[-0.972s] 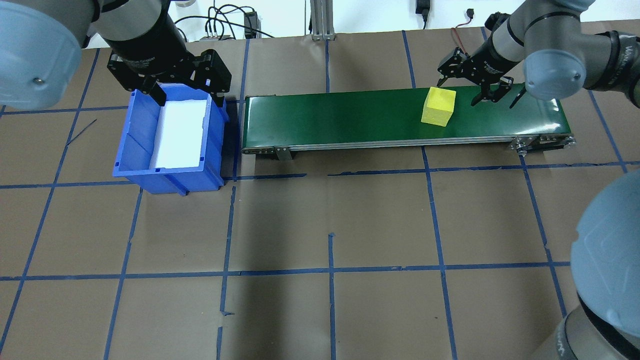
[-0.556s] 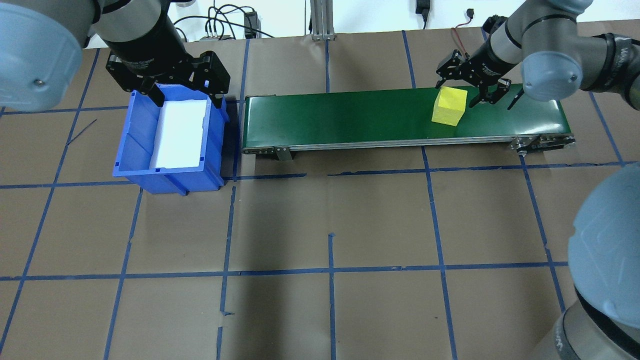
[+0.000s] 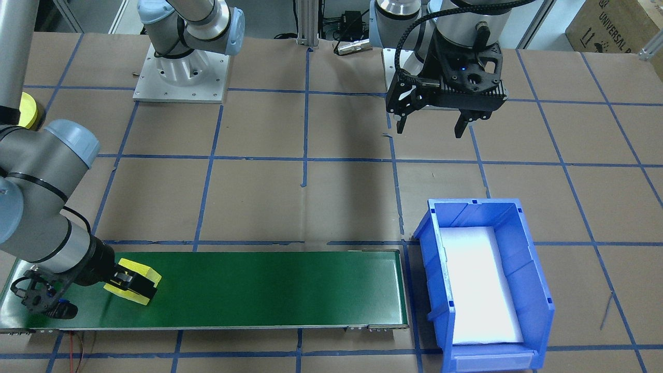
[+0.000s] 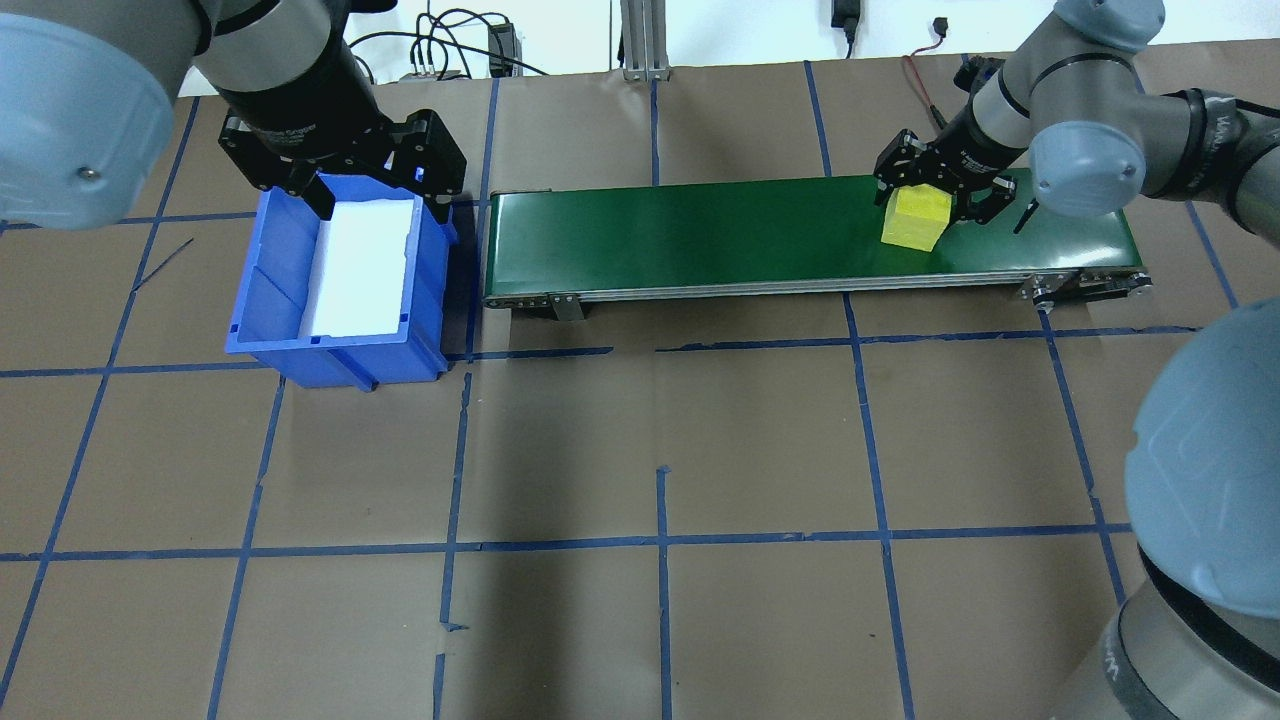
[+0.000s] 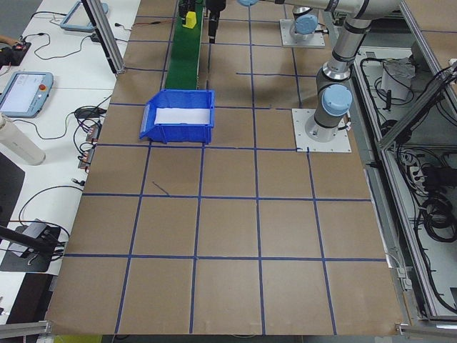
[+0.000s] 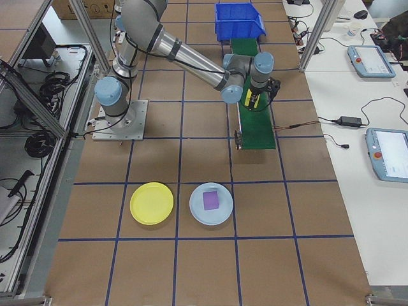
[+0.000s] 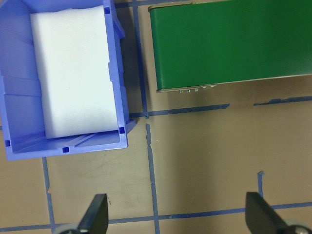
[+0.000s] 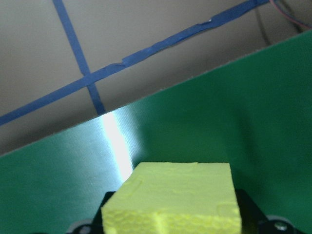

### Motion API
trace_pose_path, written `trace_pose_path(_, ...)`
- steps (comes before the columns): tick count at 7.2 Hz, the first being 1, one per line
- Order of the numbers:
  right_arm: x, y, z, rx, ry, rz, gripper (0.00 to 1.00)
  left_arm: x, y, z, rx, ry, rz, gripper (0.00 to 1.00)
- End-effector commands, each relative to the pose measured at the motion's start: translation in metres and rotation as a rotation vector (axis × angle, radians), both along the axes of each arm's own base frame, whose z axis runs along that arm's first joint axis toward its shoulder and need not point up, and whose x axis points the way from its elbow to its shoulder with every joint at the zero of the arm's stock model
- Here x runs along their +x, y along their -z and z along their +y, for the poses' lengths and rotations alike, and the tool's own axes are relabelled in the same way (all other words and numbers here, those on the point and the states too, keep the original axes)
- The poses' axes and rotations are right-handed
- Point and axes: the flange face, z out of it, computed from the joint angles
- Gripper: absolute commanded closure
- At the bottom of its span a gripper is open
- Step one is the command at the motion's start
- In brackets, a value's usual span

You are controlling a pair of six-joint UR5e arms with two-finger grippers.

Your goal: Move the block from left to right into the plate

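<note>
While gripped by right hand (image 4: 932,196), unmarked yellow block (image 4: 916,219), green conveyor (image 4: 700,235)

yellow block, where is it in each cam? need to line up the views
Front-facing: yellow block bottom left, on the green conveyor belt, at the right gripper.
Overhead: upper right, on the belt's right part.
Exterior left: tiny, top edge, belt's far end.
Exterior right: upper middle, mostly hidden by the gripper.
Left wrist: not in view.
Right wrist: bottom centre, fills the foreground.
Shared landmark: the green belt.
</note>
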Motion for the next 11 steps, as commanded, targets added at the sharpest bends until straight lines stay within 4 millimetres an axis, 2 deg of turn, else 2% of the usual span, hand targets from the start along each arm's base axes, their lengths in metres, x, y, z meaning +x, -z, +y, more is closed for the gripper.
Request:
trace_pose_path(1,-0.006,-0.036,0.009,-0.032,-0.046,0.090,0.53,-0.001,0.002,0.001,0.004,0.004,-0.001,0.00)
trace_pose_path(3,-0.016,-0.091,0.030,-0.045,-0.117,0.177,0.53,-0.002,0.001,0.001,0.003,0.004,-0.001,0.00)
trace_pose_path(4,-0.044,-0.112,0.044,-0.056,-0.203,0.273,0.53,-0.002,0.000,0.001,0.001,0.002,-0.001,0.00)
trace_pose_path(5,-0.099,-0.119,0.065,-0.022,-0.230,0.295,0.53,-0.001,0.000,0.001,0.004,0.004,-0.003,0.00)
trace_pose_path(6,-0.167,-0.109,0.097,0.021,-0.274,0.285,0.53,-0.001,-0.001,0.002,0.003,0.004,-0.002,0.00)
trace_pose_path(7,-0.236,-0.088,0.133,0.064,-0.269,0.257,0.56,-0.001,-0.002,0.002,0.001,0.004,-0.002,0.00)
trace_pose_path(8,-0.294,-0.072,0.170,0.091,-0.278,0.229,0.57,-0.001,-0.002,0.002,0.001,0.002,-0.002,0.00)
trace_pose_path(9,-0.336,-0.064,0.201,0.087,-0.297,0.207,0.60,-0.001,-0.003,0.003,0.000,0.004,-0.002,0.00)
trace_pose_path(11,-0.391,-0.045,0.264,0.112,-0.278,0.161,0.64,-0.001,-0.003,0.005,0.001,0.002,-0.002,0.00)
